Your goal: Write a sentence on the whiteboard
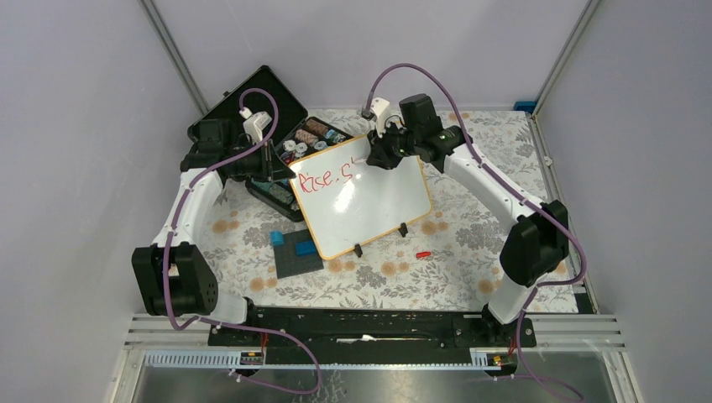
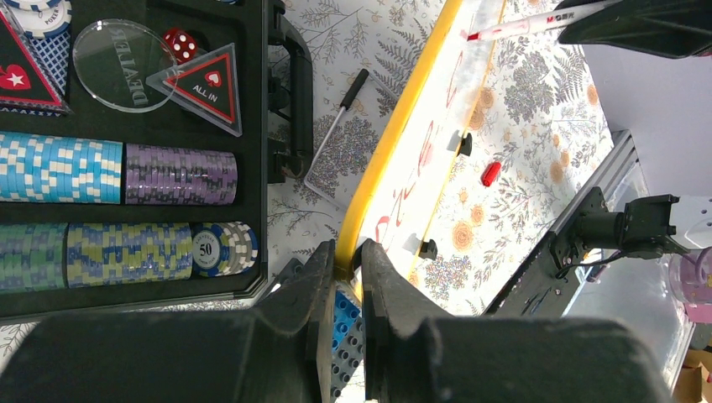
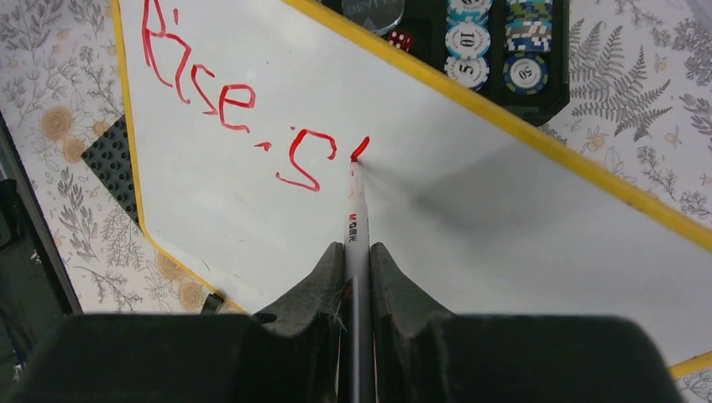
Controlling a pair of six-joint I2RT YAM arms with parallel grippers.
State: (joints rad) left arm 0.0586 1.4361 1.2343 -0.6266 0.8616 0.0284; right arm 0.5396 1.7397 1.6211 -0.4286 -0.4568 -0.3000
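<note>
1. Step in hand, as judged: forming the letter that follows the "S" in the first line of the sentence (image 3: 227, 101). The red writing so far reads "Rise", a dot and "S", with one short stroke at the nib.
2. The right gripper (image 3: 357, 252) is clenched on the barrel of the marker (image 3: 356, 220). The nib touches the whiteboard (image 3: 504, 227) just right of the "S".
3. The left gripper (image 2: 346, 256) is clamped on the board's yellow frame at its upper left corner, which braces it. The whiteboard stands mid-table on two small black feet (image 1: 358, 249).
4. To do the stroke well:
   - Light, even nib pressure is advisable, since a hard push would likely shove the board back on its feet.
   - The left clamp ought to be firm for the whole stroke.
   - Letter height and slant should match "Rise". Blank board remains to the right and below — enough for the rest.
5. Container: an open black poker case (image 2: 252, 101) lies just behind the board's left edge. It holds:
   - rows of stacked chips: light blue (image 2: 59, 172), purple (image 2: 180, 175) and green-blue (image 2: 126, 252), with a chip marked 50 (image 2: 206, 249) at one row's end
   - a clear dealer button (image 2: 117, 54)
   - a red die (image 2: 178, 42)
   - a triangular "ALL IN" marker plaque (image 2: 206, 84)
6. A small red cap (image 1: 423, 253) lies loose on the table in front of the board.
</note>
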